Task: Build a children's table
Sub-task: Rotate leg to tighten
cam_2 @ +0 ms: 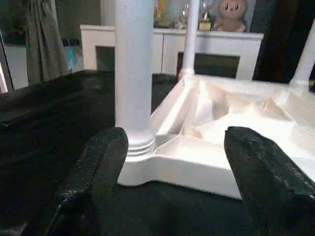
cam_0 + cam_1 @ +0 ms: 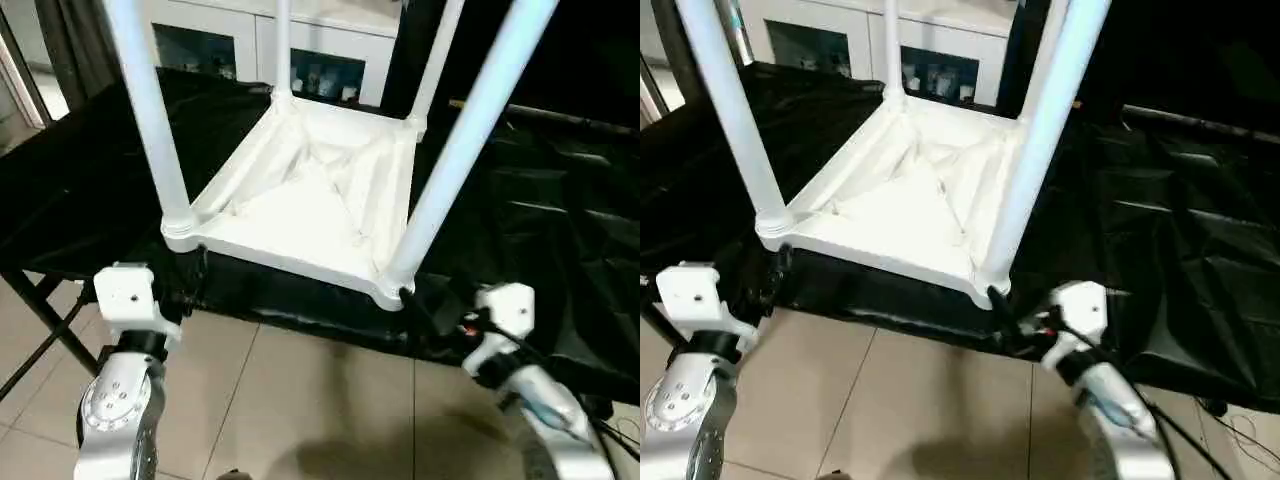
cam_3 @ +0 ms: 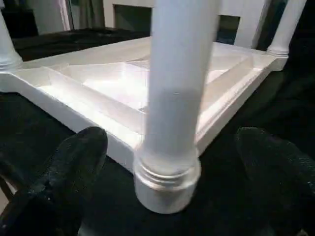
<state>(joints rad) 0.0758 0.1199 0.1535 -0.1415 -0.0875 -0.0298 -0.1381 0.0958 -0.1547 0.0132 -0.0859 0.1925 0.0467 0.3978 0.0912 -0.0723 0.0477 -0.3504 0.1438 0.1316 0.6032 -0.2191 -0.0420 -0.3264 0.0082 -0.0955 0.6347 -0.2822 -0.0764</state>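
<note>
Children's table lying upside down on black-draped work table, ribbed underside up, all four legs seated in corner sockets and pointing straight up. Long axis of each leg vertical; tabletop flat, its longer side running away from the grippers toward white cabinet behind. Left gripper spread wide, nothing held, fingers straddling the near-left leg at its socket collar but apart from it, leg just ahead and slightly toward the left finger. Right gripper spread to about its widest, likewise holding nothing, near-right leg centred just ahead between the fingers, socket collar low in the gap. Both grippers level, just off the near edge of the work table, in front of the tabletop's near corners. Judged step: assembly looks complete, remaining work probably seating check or turning the table upright. To do well: close on both near legs low, by the collars, evenly and together; avoid sideways push that could lever a leg out of its socket; lift and rotate as a pair, keeping tabletop from sliding on the slick cloth.
</note>
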